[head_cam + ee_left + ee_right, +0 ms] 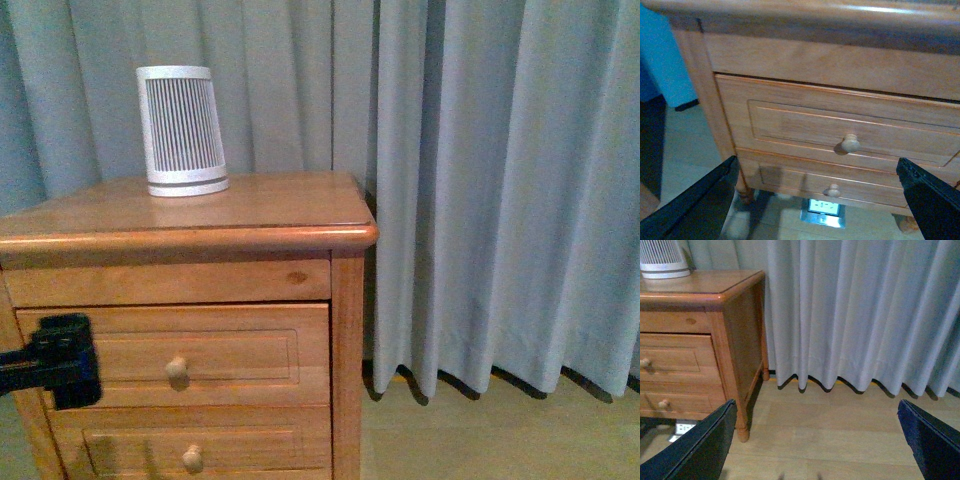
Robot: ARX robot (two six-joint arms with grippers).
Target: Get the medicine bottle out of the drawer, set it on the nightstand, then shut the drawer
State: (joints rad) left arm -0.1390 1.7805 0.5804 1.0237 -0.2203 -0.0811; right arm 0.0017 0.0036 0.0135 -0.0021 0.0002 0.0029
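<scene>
Left jaws stand wide apart and hold nothing; their black fingers [690, 210] show at the edges of the left wrist view with open air between them. Ahead of these jaws, within the gap and untouched, is the round knob [850, 144] of the drawer [175, 355], the upper and taller of the two fronts on the nightstand [345, 330].

Finding: the drawer is shut flush, so the medicine bottle is not in sight in any view; it is judged to be inside. The wide opening, and the left arm [55, 362] held level with that drawer front, fit an approach to the knob. That first step is not yet made.

Right jaws are likewise fully spread and empty, their fingers [695, 450] framing bare floor [840, 430] and the grey curtain [865, 315]. The nightstand lies off to one side of them, well apart. Judgement: this arm is parked clear so as not to obstruct the pull.

Above and beyond the left jaws, the nightstand top carries a ribbed white-grey cylinder [182, 130] toward its rear, with bare wood nearer the front where the bottle could go.

Risk: the knob is small and rounded, so an off-centre closure could slip.
</scene>
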